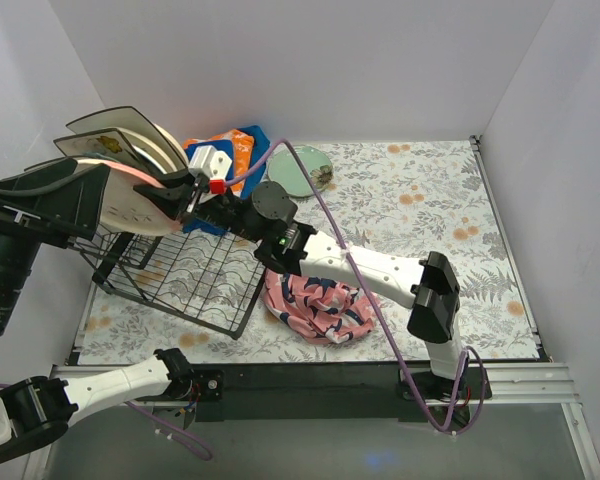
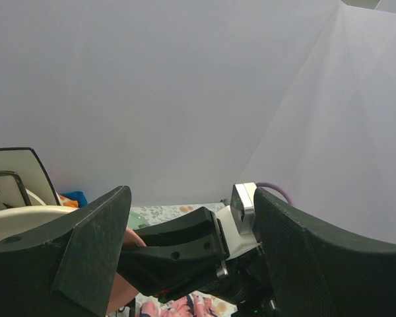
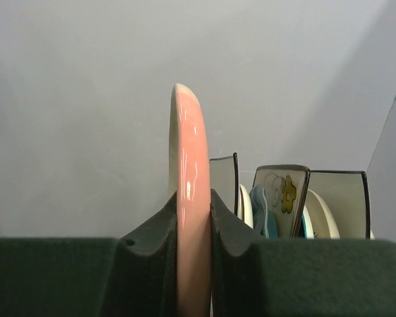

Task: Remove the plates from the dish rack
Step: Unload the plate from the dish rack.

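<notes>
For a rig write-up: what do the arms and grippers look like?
The right arm and left arm have white links and black joints. A purple cable loops along the right arm. The right gripper and left gripper have black wedge-shaped fingers.

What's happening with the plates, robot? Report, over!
Right gripper shut on pink-edged plate, upright at dish rack. Left gripper open, close alongside. Other plates stand behind it.

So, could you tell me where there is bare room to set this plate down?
The right half of the floral mat is bare, from the mint plate and pink cloth to its right edge. The left is crowded: dish rack, folded cloths.
</notes>
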Robot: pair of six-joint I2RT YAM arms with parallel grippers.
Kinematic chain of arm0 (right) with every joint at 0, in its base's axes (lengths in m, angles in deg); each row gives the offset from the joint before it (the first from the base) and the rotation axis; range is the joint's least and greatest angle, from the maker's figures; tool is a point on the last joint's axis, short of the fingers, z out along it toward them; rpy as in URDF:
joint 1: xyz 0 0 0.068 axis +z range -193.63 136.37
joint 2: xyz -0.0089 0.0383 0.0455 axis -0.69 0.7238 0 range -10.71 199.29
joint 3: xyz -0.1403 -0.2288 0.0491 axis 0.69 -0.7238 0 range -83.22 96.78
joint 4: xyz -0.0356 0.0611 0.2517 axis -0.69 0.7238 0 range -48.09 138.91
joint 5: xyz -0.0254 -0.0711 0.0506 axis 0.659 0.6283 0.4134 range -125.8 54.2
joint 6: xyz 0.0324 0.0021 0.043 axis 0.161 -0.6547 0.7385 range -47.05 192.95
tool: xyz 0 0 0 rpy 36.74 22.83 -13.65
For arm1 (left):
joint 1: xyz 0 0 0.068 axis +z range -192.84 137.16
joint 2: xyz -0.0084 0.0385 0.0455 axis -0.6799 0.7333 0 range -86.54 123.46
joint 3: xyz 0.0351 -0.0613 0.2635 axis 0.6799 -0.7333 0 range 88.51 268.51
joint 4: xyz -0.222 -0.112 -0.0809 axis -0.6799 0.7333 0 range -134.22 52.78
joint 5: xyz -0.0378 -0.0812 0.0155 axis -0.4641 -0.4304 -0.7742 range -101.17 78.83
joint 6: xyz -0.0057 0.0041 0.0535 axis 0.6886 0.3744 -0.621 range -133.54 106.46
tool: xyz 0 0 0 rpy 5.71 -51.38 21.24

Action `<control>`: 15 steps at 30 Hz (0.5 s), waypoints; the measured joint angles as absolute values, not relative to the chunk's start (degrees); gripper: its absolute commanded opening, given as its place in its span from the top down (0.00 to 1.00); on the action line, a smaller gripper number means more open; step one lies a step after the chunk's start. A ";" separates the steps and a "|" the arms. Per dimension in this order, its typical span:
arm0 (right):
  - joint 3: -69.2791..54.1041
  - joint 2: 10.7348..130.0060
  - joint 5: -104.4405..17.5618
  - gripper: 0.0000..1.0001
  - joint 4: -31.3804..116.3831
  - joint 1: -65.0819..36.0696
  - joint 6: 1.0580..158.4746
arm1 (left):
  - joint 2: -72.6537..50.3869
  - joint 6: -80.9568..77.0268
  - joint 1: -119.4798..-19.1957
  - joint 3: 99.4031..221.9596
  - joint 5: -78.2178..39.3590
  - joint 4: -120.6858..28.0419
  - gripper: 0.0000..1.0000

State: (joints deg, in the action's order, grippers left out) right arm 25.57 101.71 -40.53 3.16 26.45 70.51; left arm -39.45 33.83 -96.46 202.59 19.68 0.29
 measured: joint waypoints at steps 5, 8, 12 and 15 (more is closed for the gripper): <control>19.23 96.68 -40.31 0.99 3.69 26.43 71.48 | -39.54 33.83 -96.46 201.37 19.73 -0.49 0.27; 13.72 92.31 -40.07 0.99 4.67 26.08 71.96 | -39.58 33.85 -96.46 199.84 19.66 -1.30 0.26; 6.64 85.95 -39.09 0.99 5.79 24.59 73.29 | -39.67 34.05 -96.46 197.17 19.31 -2.35 0.27; 2.64 81.36 -38.04 0.99 6.68 22.82 74.23 | -39.65 34.25 -96.46 195.69 19.05 -2.85 0.27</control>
State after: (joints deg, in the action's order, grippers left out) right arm 2.64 81.36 -38.04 6.68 22.82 74.23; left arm -39.65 34.25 -96.46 195.69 19.05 -2.85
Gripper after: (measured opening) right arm 0.231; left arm 0.735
